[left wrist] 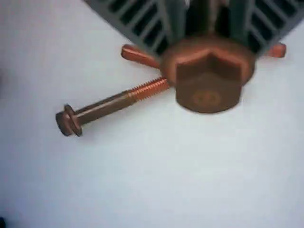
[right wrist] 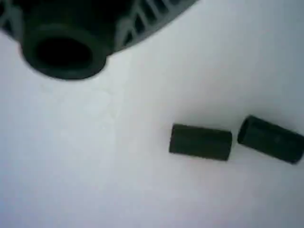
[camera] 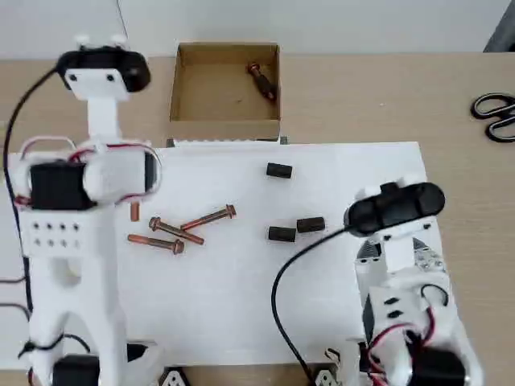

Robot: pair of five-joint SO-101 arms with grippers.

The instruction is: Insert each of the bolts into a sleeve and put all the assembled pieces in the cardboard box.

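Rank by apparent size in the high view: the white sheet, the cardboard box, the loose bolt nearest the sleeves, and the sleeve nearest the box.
1. White sheet
2. Cardboard box
3. Bolt, longer than the sleeve though thinner
4. Sleeve

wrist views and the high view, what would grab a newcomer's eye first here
In the left wrist view a copper bolt looms head-on, clamped in the left end effector. The right end effector likewise holds a black sleeve, its open bore facing the camera. From above, the cardboard box beyond the white sheet stands out, with one assembled piece already inside.
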